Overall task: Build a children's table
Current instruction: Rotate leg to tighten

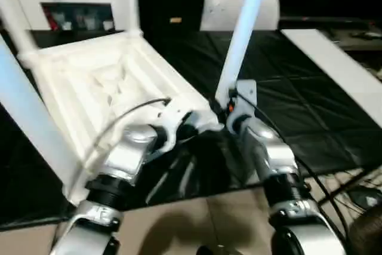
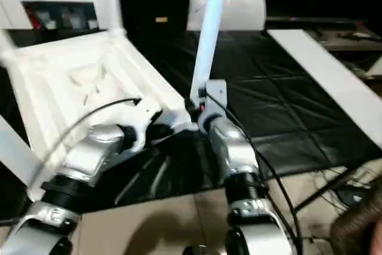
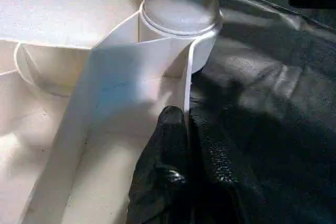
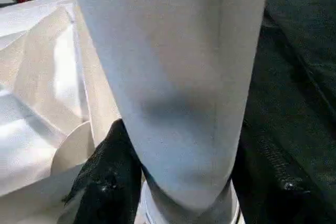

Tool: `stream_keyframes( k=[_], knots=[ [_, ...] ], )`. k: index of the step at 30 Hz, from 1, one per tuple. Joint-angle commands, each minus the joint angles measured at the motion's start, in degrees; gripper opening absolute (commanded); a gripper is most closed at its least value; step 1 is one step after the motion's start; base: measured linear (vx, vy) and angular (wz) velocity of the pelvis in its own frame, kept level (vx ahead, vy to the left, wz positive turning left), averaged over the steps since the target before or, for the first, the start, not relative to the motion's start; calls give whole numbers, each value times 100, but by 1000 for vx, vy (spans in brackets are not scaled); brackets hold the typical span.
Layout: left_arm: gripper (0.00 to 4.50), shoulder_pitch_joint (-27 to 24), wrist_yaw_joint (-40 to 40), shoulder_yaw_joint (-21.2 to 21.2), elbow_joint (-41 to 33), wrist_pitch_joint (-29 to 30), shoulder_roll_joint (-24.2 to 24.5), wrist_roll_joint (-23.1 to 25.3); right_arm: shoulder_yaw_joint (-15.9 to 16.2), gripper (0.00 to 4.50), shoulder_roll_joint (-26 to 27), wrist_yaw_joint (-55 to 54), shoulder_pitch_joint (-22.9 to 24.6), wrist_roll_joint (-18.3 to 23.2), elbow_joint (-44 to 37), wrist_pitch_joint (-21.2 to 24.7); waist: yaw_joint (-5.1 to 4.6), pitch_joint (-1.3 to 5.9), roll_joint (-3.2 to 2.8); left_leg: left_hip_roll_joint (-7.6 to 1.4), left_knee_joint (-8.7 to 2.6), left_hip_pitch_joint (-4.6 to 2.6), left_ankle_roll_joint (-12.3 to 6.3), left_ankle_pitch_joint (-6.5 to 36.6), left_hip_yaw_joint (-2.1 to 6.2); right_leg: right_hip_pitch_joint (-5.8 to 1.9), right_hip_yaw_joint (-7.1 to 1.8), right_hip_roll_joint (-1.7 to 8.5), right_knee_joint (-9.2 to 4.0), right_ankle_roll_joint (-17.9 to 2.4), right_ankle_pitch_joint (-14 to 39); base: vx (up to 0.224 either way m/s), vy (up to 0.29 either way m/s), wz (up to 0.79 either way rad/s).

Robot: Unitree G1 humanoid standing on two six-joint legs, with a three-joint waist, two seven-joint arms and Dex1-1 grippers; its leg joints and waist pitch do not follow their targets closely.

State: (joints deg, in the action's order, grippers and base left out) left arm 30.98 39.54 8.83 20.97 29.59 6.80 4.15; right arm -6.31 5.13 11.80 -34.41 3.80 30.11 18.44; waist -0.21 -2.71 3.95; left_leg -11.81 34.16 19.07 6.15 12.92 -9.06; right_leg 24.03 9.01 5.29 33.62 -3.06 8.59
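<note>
Right gripper (image 1: pixel 224 107), centre of the head view: black fingers (image 4: pixel 107 182) clasped around the base of a long white tapered round plastic leg (image 1: pixel 243 34), which rises toward the upper middle of the frame from a corner socket. Left gripper (image 1: pixel 190 125), just left of it: fingers (image 3: pixel 165 166) pinched together on the rim of the white ribbed plastic rectangular tabletop (image 1: pixel 101 82), lying underside-up at left on a black mat (image 1: pixel 286 100).
</note>
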Motion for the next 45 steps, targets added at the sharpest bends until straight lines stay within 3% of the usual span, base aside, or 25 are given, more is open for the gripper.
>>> stream_keyframes(
  k=[1,3,7,9,10,12,14,17,22,23,24,27,29,30,35,39,40,41,43,45],
  knots=[
    [0,285,-68,6,-333,-501,-230,-333,470,252,491,452,142,260,214,252,41,438,-7,-111,-304,118,-852,-466,-16,-450,-435,358,-215,-892,529,0,0,0],
    [0,234,38,0,-378,-492,-149,-312,508,277,419,544,192,207,137,201,64,428,-2,-100,-302,125,-876,-326,-38,-458,-441,357,-232,-883,740,0,0,0],
    [0,73,404,69,-468,-611,157,-293,554,313,119,810,423,179,-217,190,79,394,-28,-125,-339,111,-630,174,-44,-442,-429,351,-342,-566,1557,0,0,0],
    [0,-55,932,235,-392,-1003,557,-274,802,334,-414,1447,816,197,-822,187,95,379,-37,-115,-350,89,-556,356,-47,-424,-418,331,-400,-462,1822,0,0,0],
    [0,-90,1182,308,-324,-1267,718,-260,890,334,-672,1734,981,197,-1045,183,127,361,-22,-107,-356,81,-590,448,-55,-423,-431,308,-439,-280,1936,0,0,0],
    [0,-115,1597,413,-148,-1663,974,-239,937,358,-1120,2247,1251,277,-1395,168,160,359,-17,-113,-359,88,-577,546,-55,-419,-428,313,-467,-168,2147,0,0,0],
    [0,-93,1956,517,73,-1976,1203,-196,834,373,-1452,2687,1454,407,-1653,105,201,358,-41,-113,-361,80,-551,600,-47,-399,-416,321,-488,-134,2282,0,0,0],
    [0,3,2592,639,490,-2565,1493,-185,598,395,-2013,3341,1788,642,-2024,71,260,352,12,-129,-368,53,-573,626,-57,-380,-432,319,-481,-98,2274,0,0,0],
    [0,258,3160,831,1049,-3455,1731,-137,280,433,-2593,3823,2208,1167,-2628,402,374,342,21,-137,-382,31,-481,714,-51,-375,-403,349,-520,5,2547,0,0,0],
    [0,327,3284,885,1199,-3688,1774,-123,219,433,-2705,3890,2331,1277,-2787,487,386,338,36,-113,-375,23,-479,757,-56,-372,-387,325,-561,107,2674,0,0,0],
    [0,394,3361,888,1310,-3851,1767,-127,175,443,-2757,3932,2444,1326,-2908,495,389,357,15,-139,-386,43,-443,693,-39,-393,-392,355,-521,80,2571,0,0,0],
    [0,568,3434,848,1545,-4105,1709,-141,75,443,-2779,3892,2680,1374,-3129,460,406,375,26,-141,-384,62,-412,589,-40,-402,-385,345,-510,29,2353,0,0,0],
    [0,759,3626,836,1931,-4532,1665,-172,70,443,-2787,3919,2838,1462,-3282,471,421,371,-10,-126,-377,43,-425,601,-52,-386,-383,343,-534,0,2336,0,0,0],
    [0,759,3626,836,1931,-4532,1665,-172,70,443,-2787,3919,2838,1462,-3282,471,434,378,11,-141,-386,55,-413,600,-40,-406,-383,350,-513,-6,2300,0,0,0],
    [0,970,3817,912,2466,-5109,1651,-172,126,443,-2771,3859,3036,1612,-3515,509,501,380,1,-155,-397,42,-366,567,-38,-414,-386,365,-499,-8,2202,0,0,0],
    [0,1041,3524,767,2766,-5507,1647,-132,69,443,-2654,3623,3048,1654,-3617,522,496,382,11,-162,-397,51,-317,554,-36,-418,-389,375,-484,-59,2129,0,0,0],
    [0,1039,3486,713,2804,-5512,1644,-162,81,443,-2635,3591,3056,1647,-3640,509,500,380,11,-153,-394,50,-316,551,-42,-416,-390,372,-491,-46,2148,0,0,0],
    [27,1015,3395,656,2794,-5539,1647,-182,86,448,-2609,3540,3078,1628,-3672,493,509,378,12,-150,-394,54,-303,539,-42,-425,-386,377,-493,-13,2195,0,0,0],
    [27,848,3410,398,2578,-5282,1649,-499,72,448,-2477,3354,3126,1604,-3753,455,499,376,17,-161,-404,64,-273,501,-36,-428,-388,384,-481,3,2186,0,0,0],
    [58,722,3488,243,2446,-5205,1649,-760,85,450,-2442,3177,3197,1550,-3843,494,500,372,1,-170,-408,48,-244,533,-40,-418,-394,404,-494,-48,2233,0,0,0]
  ],
)
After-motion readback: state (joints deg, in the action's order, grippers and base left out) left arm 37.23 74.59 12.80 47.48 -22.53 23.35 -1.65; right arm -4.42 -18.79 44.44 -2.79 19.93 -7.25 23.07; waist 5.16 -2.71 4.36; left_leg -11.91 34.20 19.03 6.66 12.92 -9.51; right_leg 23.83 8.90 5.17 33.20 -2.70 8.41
